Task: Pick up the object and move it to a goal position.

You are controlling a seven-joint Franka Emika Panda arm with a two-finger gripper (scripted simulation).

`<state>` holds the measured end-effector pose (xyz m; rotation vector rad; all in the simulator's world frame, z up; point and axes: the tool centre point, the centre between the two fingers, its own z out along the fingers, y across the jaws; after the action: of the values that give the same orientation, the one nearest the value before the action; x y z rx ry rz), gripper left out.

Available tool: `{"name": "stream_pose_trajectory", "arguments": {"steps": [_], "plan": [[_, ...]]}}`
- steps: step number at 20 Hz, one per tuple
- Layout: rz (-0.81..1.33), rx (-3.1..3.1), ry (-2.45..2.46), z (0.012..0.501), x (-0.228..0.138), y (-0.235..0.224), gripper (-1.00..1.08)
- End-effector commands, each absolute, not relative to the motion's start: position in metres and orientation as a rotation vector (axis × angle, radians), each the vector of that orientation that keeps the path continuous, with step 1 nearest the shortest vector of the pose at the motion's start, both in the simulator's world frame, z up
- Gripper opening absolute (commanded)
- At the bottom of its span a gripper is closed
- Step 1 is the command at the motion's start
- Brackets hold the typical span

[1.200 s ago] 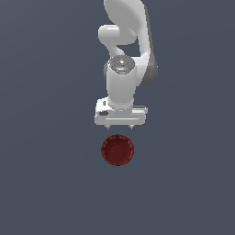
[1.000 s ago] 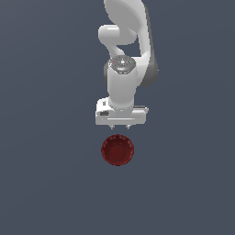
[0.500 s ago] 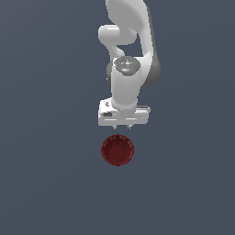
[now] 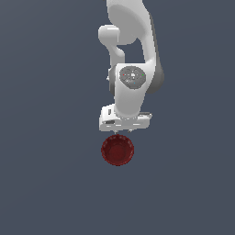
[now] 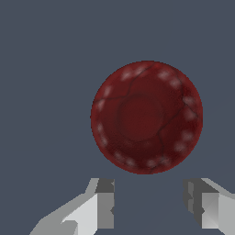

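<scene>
I am in the approach step: the bowl [image 4: 117, 149] has not been grasped, and no goal marker shows in either view. The bowl lies upright on the flat grey floor [image 4: 46, 183], just ahead of the gripper [image 5: 149, 204] and below it, clear of both fingers. In the wrist view it sits about on the midline of the gap.

To do this step well, I judge I must first carry the hand forward until the bowl's rim sits between the fingertips, and only then descend. The bowl looks wider than the opening, so straddling the whole body is not possible; pinching one wall of the rim seems the safer hold. A shallow bowl may tip or slide if one finger touches first.

Pose: the arm [image 4: 133, 36] hangs from above with the hand pointing straight down. The jaws stand apart, holding nothing.
</scene>
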<state>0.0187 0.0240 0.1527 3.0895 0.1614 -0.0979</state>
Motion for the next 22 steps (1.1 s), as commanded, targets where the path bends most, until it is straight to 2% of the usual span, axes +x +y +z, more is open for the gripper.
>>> {"name": "stream_pose_trajectory", "arguments": {"steps": [1,22], "plan": [[-0.141,3.072,0.183,0.147,0.023,0.025,0.28],[-0.570,2.773,0.371,0.094,0.050,0.042,0.28]]}}
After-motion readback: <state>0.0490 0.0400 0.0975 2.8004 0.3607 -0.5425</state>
